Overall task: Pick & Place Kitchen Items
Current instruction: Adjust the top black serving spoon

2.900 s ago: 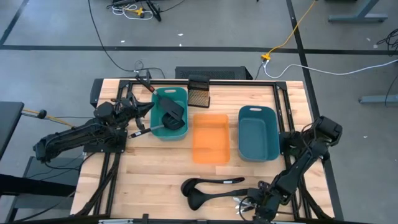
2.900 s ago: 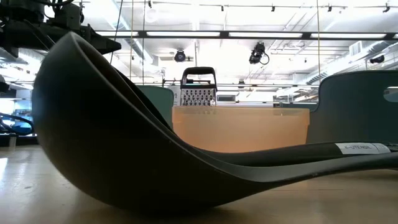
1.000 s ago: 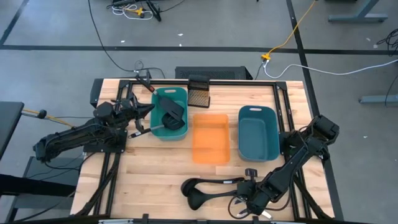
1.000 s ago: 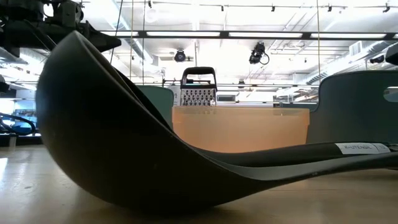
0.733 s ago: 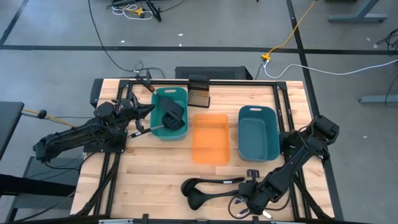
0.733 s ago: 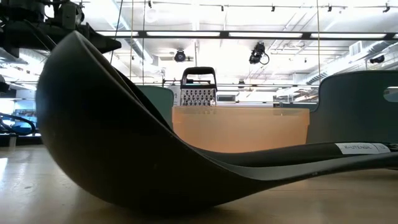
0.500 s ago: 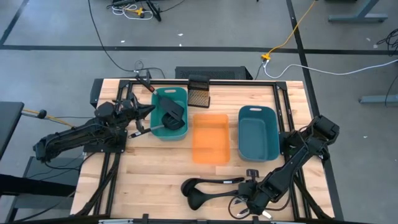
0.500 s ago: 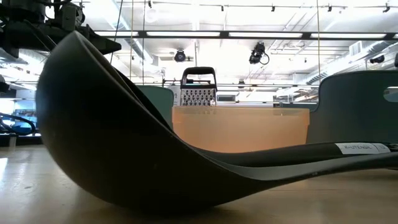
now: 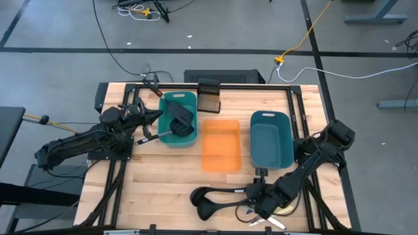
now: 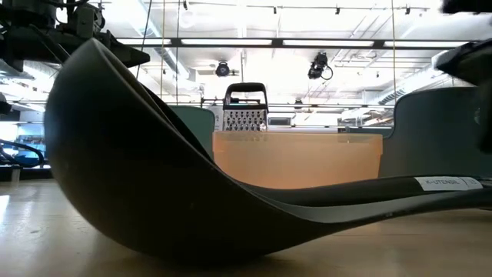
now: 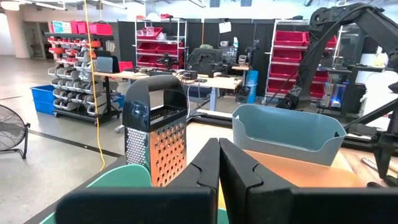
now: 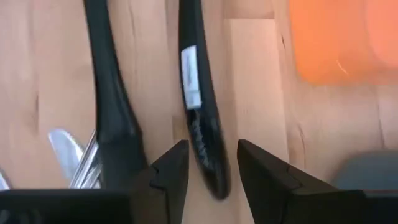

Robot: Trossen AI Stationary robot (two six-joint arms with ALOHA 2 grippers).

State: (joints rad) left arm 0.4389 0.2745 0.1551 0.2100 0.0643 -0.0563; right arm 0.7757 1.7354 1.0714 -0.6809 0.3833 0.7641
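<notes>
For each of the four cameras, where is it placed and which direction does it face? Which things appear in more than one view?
High: above the table, looking down; shows both arms, left gripper, right gripper.
Low: at tabletop height; a ladle fills it.
Left wrist: past shut fingers toward the grater and blue tray.
Right wrist: down past open fingers straddling a ladle handle.
Shared: orange tray, ladles.

Matt black plastic ladles [image 9: 219, 196] lie on a smooth pale wood table [image 9: 163, 176].

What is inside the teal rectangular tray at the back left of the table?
Inside the teal rectangular tray lie two black-headed spatulas, their black handles sticking out over its left rim. The tray floor beneath their heads is covered.
</notes>
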